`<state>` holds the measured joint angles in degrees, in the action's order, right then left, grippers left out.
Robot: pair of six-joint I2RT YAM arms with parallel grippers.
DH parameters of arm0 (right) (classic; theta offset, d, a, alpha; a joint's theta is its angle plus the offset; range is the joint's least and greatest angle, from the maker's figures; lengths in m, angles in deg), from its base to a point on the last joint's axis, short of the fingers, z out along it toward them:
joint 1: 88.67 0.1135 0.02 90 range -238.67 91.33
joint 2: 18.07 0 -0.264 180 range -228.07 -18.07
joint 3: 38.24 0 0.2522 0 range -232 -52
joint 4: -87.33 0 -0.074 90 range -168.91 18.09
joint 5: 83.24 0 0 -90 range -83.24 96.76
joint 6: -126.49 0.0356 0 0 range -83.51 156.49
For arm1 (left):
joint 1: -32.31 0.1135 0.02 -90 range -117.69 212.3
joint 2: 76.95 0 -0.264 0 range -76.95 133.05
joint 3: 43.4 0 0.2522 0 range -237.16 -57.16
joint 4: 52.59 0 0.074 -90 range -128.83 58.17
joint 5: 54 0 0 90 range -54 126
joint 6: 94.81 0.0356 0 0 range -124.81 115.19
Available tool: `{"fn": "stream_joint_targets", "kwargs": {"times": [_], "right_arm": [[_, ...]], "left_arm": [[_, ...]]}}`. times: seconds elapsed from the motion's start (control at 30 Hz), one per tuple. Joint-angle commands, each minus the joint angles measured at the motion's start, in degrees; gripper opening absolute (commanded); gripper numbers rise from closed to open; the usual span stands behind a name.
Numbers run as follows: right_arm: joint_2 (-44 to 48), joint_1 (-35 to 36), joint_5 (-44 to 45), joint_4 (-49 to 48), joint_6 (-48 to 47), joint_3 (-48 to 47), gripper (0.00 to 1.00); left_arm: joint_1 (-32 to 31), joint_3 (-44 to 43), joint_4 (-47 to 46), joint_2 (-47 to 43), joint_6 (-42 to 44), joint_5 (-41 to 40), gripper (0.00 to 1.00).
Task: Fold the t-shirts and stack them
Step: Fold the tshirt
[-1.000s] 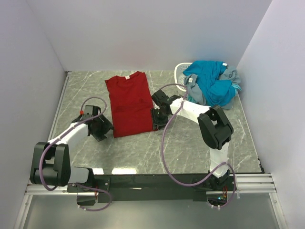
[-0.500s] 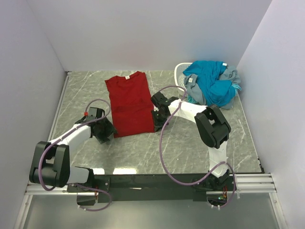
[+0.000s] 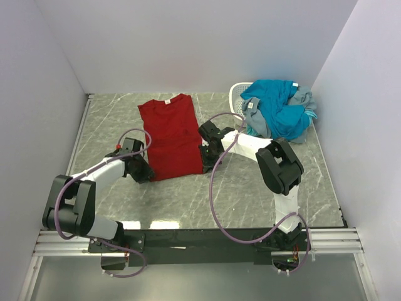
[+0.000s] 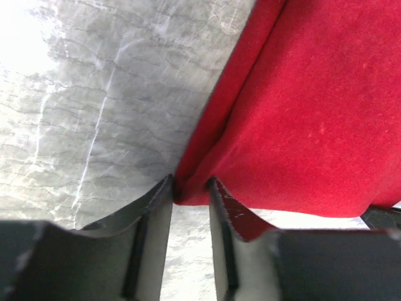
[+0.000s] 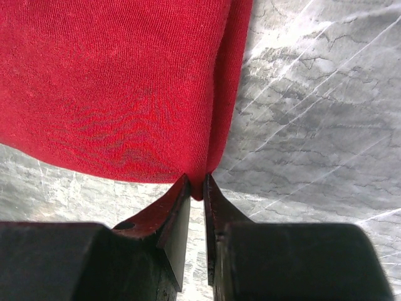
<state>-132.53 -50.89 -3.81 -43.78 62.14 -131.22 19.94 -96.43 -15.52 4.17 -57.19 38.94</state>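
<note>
Your red t-shirt (image 3: pixel 170 135) lies flat on the tabletop (image 3: pixel 250 182), long axis running straight away from you, collar far and hem near, with one arm at each hem corner. The right claw (image 5: pixel 196 182) is pinched tight on the near-right corner, and the left claw (image 4: pixel 188 188) is still closing on the near-left one, not fully bitten yet. Only writing candidate is the tiny white neck label (image 3: pixel 167 101), unreadable from here; the teal and grey t-shirts (image 3: pixel 279 113) sit heaped far right.
</note>
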Motion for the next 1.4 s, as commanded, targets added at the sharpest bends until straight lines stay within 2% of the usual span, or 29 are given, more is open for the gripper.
{"fn": "stream_joint_targets", "kwargs": {"times": [0.0, 0.13, 0.2, 0.27, 0.3, 0.43, 0.77, 1.0, 1.37], "right_arm": [[0.4, 0.5, 1.5, 0.5, -0.9, 0.1, 0.19], [0.4, 0.5, 1.4, 0.5, -0.8, -0.2, 0.16], [0.4, 0.5, 1.3, 0.8, -0.8, -0.5, 0.14], [0.4, 0.5, 1.3, 0.9, -0.6, -0.8, 0.1], [0.5, 0.5, 1.2, 1.0, -0.6, -1.0, 0.09], [0.7, 0.5, 1.8, 2.1, -0.6, -2.0, 0.0], [4.8, 0.4, 4.1, 4.2, 1.0, -1.3, 0.0], [6.7, 0.5, 4.2, 4.5, 1.8, -0.3, 0.0], [18.4, 2.5, 6.8, 10.1, 4.1, 3.3, 0.0]], "left_arm": [[-0.9, 0.1, 1.4, 1.6, -0.3, -2.4, 0.34], [-1.1, 0.8, 1.0, 2.5, -0.2, -2.2, 0.26], [-1.1, 1.3, 0.7, 3.2, -0.1, -1.5, 0.17], [-1.2, 2.1, 0.2, 3.9, 0.2, -1.1, 0.03], [-1.2, 2.3, 0.0, 3.9, 0.3, -0.9, 0.01], [-1.2, 2.2, 1.1, 1.9, 0.9, -2.8, 0.01], [-1.2, 1.5, 7.4, -6.0, 1.5, -8.1, 0.01], [-1.2, 1.8, 7.9, -9.1, 1.6, -6.4, 0.0], [-1.3, 0.9, 18.8, -22.2, 0.7, -1.1, 0.01]]}}
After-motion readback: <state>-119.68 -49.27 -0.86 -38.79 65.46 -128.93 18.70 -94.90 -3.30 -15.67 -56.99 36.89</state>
